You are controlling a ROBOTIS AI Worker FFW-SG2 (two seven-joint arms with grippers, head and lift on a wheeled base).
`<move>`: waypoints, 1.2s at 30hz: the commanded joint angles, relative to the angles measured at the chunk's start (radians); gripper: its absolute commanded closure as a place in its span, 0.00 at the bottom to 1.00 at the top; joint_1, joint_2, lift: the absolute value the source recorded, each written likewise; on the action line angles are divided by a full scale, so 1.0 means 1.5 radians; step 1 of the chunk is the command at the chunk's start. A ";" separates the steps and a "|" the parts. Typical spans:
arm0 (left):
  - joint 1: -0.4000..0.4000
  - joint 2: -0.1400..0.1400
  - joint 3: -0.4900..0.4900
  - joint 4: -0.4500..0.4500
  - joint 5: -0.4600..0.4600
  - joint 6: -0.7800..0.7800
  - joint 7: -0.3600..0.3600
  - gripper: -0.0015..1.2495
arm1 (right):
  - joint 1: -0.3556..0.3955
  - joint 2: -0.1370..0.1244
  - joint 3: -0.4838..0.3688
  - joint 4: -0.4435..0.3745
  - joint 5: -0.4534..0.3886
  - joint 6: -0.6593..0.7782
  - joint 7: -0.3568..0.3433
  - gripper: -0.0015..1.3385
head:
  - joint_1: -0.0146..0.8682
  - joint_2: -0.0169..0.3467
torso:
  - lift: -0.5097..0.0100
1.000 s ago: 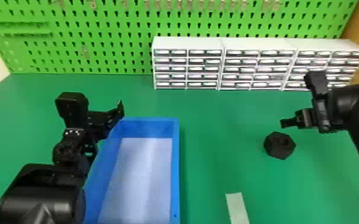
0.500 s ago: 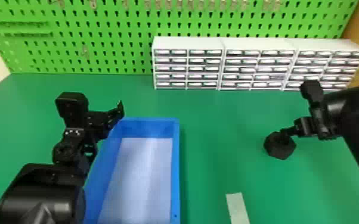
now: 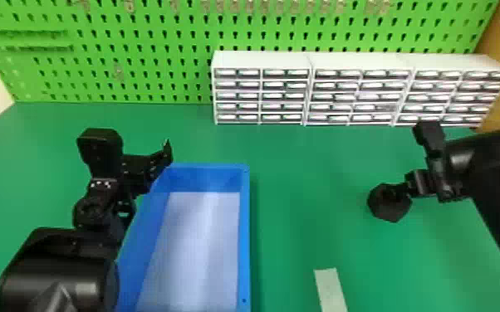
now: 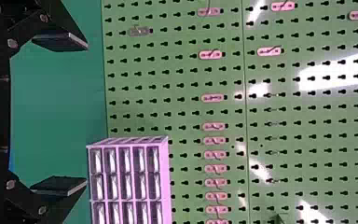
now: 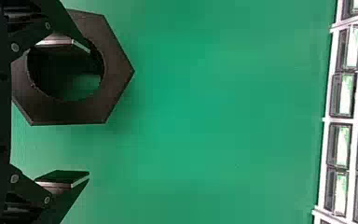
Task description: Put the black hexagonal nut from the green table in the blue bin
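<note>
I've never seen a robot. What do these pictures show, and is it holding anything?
It's a two-armed robot at a green table. One picture looks down from its head; the others come from its wrists. On the table are a blue bin and a black hexagonal nut. The left gripper, near the bin's far left corner, is open and empty. The right gripper is open at the nut, its fingers apart, gripping nothing.
</note>
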 commanded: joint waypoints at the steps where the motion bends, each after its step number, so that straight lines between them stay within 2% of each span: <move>1: 0.000 0.000 0.000 0.000 0.001 0.000 0.000 0.20 | 0.000 0.005 -0.004 0.017 0.010 -0.018 0.000 0.26 | 0.79 0.19 | 0.80; 13: 0.000 0.000 0.000 0.000 0.000 0.000 0.000 0.20 | 0.001 0.014 -0.025 0.045 0.026 -0.056 -0.007 0.28 | 0.79 0.19 | 0.80; 15: 0.001 0.000 0.001 0.000 0.000 0.000 0.000 0.20 | 0.001 0.014 -0.026 0.045 0.026 -0.056 -0.008 0.34 | 0.79 0.19 | 0.80; 18: 0.001 0.000 0.001 0.000 0.000 0.000 0.000 0.20 | 0.001 0.016 -0.027 0.045 0.027 -0.055 -0.012 0.53 | 0.79 0.19 | 0.80; 21: 0.001 0.000 0.001 0.000 0.000 0.000 0.000 0.20 | 0.001 0.017 -0.026 0.044 0.030 -0.053 -0.013 0.59 | 0.79 0.19 | 0.80; 24: 0.001 0.000 0.001 0.000 0.000 0.000 0.000 0.20 | 0.001 0.017 -0.023 0.044 0.033 -0.047 -0.013 0.72 | 0.79 0.19 | 0.80; 30: 0.002 0.000 0.001 0.000 -0.001 0.000 0.000 0.20 | 0.000 0.017 -0.018 0.042 0.042 -0.035 -0.013 0.79 | 0.79 0.19 | 0.80; 36: 0.001 0.000 0.001 0.000 -0.001 0.000 0.000 0.20 | -0.001 0.017 -0.014 0.037 0.047 -0.025 -0.013 0.79 | 0.79 0.19 | 0.80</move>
